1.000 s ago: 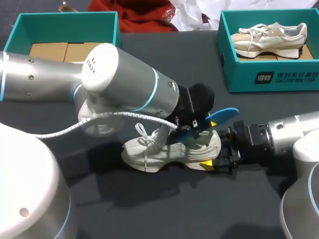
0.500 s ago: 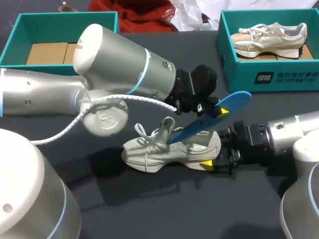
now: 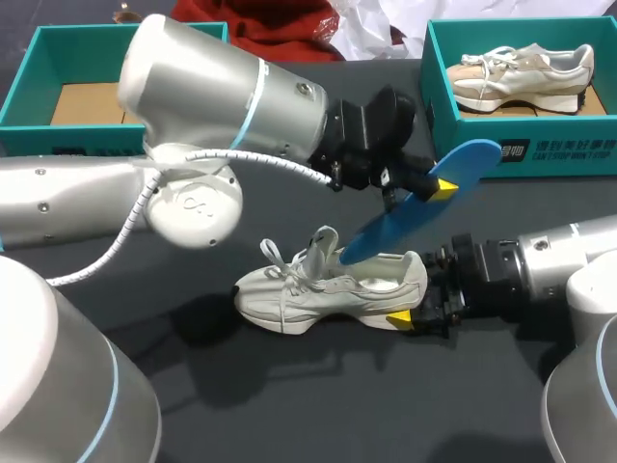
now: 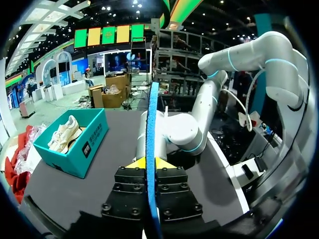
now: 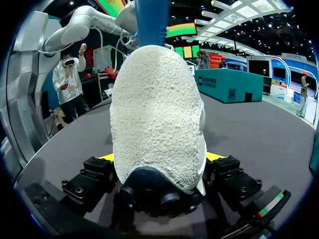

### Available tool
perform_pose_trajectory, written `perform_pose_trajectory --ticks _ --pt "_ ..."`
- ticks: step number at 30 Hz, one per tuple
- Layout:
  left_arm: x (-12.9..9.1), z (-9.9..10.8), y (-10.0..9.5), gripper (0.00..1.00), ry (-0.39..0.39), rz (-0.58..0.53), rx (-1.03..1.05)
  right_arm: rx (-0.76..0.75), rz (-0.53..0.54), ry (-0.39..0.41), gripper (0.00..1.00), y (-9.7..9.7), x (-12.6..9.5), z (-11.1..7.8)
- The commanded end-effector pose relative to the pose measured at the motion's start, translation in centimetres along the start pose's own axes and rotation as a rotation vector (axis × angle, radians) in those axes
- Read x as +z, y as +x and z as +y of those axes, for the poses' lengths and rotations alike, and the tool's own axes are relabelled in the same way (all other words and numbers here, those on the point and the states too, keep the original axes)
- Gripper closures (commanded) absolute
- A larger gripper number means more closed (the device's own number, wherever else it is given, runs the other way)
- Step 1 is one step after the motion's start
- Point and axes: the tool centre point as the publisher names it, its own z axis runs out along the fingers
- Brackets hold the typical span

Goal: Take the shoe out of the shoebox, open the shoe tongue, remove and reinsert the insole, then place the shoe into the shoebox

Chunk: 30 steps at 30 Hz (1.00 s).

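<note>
The sneaker (image 3: 333,289) lies on its sole near the middle of the counter (image 3: 289,405). Its long axis runs parallel to the near edge, with the toe toward the left edge and the heel toward the right edge.

My right end effector (image 3: 415,299) grips the heel from the right edge side, one finger on each side of it.

My left end effector (image 3: 426,189) hangs above the heel half of the sneaker and pinches the blue insole (image 3: 386,230) flat between its fingers, near mid-length.

The insole slants. Its lower end points down at the sneaker opening just behind the raised tongue, and its upper end rises toward the far right corner. I cannot tell whether the lower end touches the sneaker.

In my judgement, reinsertion requires the insole's axis to be lowered toward the sneaker's axis, leading end toward the toe. The left arm is the one positioned for this.
</note>
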Motion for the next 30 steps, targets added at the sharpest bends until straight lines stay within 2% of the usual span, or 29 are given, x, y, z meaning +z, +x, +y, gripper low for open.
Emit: perform_pose_trajectory --ticks 1,12,14,20,25,30 --pt "-0.8 -0.5 0.2 1.00 -0.015 0.000 -0.005 0.001 -0.001 0.005 1.00 0.1 0.1 0.1" --pt "-0.8 -0.5 0.2 1.00 -0.015 0.000 -0.005 0.001 -0.001 0.005 1.00 0.1 0.1 0.1" --pt "-1.4 -0.6 1.2 1.00 0.018 -0.029 -0.016 0.001 -0.001 0.005 1.00 0.1 0.1 0.1" --pt "-3.9 -4.1 2.6 1.00 0.081 -0.092 0.041 0.001 -0.001 0.005 1.00 0.1 0.1 0.1" --pt "-6.2 -7.4 3.6 1.00 0.176 -0.078 0.031 0.001 -0.001 0.005 1.00 0.1 0.1 0.1" --pt "-6.2 -7.4 3.6 1.00 0.176 -0.078 0.031 0.001 -0.001 0.005 1.00 0.1 0.1 0.1"
